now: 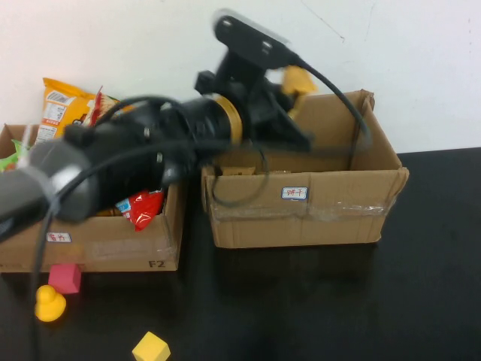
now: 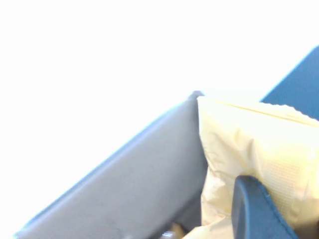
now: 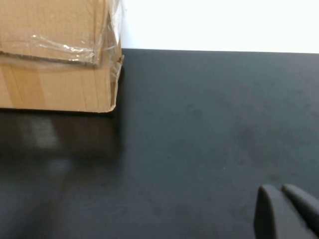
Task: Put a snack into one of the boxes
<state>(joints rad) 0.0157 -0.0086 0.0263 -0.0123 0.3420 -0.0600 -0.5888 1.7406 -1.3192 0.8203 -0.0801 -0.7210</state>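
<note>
My left gripper reaches from the left across the table and hangs above the open right cardboard box. It is shut on a pale yellow snack bag, held over the box's back half. In the left wrist view the bag fills the lower right, pinched by a blue finger. My right gripper is well above the black table, to the right of the right box, with its fingers together and nothing between them. It does not show in the high view.
The left cardboard box holds an orange snack bag and a red packet. In front of it lie a pink cube, a yellow duck and a yellow cube. A white wall stands behind.
</note>
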